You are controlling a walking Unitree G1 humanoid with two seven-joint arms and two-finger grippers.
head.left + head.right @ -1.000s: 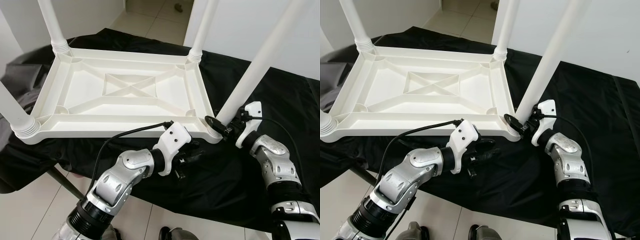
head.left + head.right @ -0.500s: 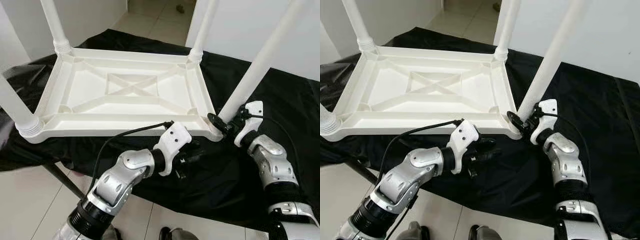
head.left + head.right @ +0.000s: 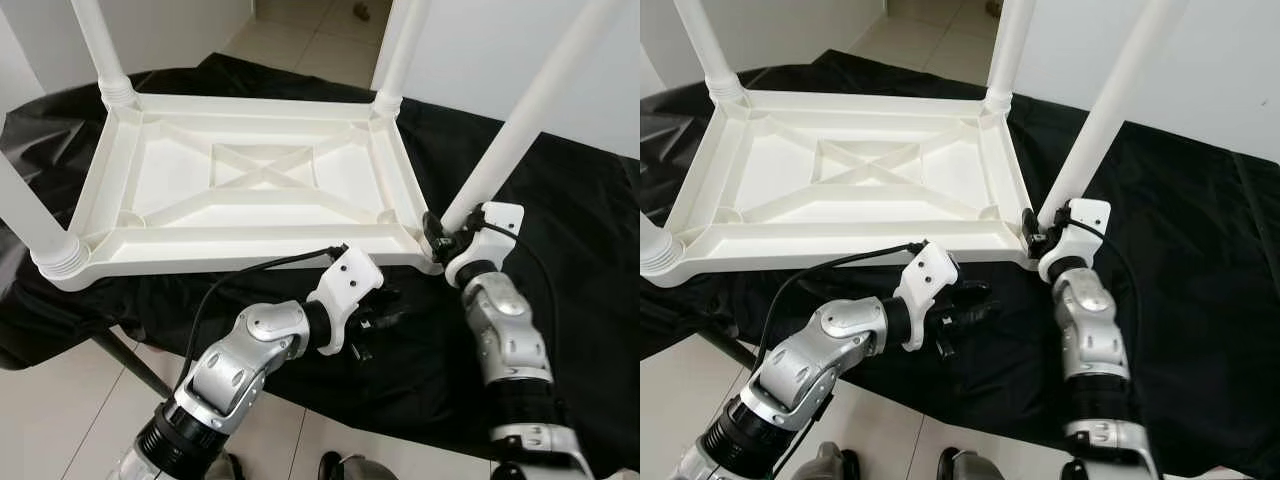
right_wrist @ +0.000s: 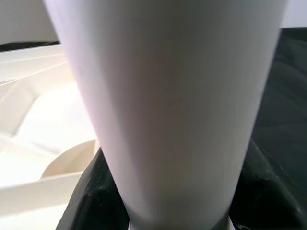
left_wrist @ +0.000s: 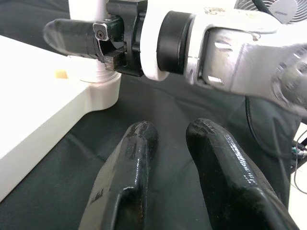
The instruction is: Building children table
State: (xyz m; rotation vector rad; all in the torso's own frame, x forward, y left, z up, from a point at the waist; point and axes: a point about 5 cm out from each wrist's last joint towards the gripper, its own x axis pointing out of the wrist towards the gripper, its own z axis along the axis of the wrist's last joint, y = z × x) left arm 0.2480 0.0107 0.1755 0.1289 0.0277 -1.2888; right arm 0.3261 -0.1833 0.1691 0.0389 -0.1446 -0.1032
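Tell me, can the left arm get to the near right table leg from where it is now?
Probably yes. The left gripper hovers over the black cloth just in front of the upturned table top, close to that leg. But the right gripper is already at the leg's base, so room there is tight.

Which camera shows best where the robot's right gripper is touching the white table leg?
The left wrist view: the right gripper sits side-on against the base of the table leg, by the tabletop corner. Both eye views show it small and in front of the leg's base. The right wrist view sees the leg close up, with dark fingers at its sides.
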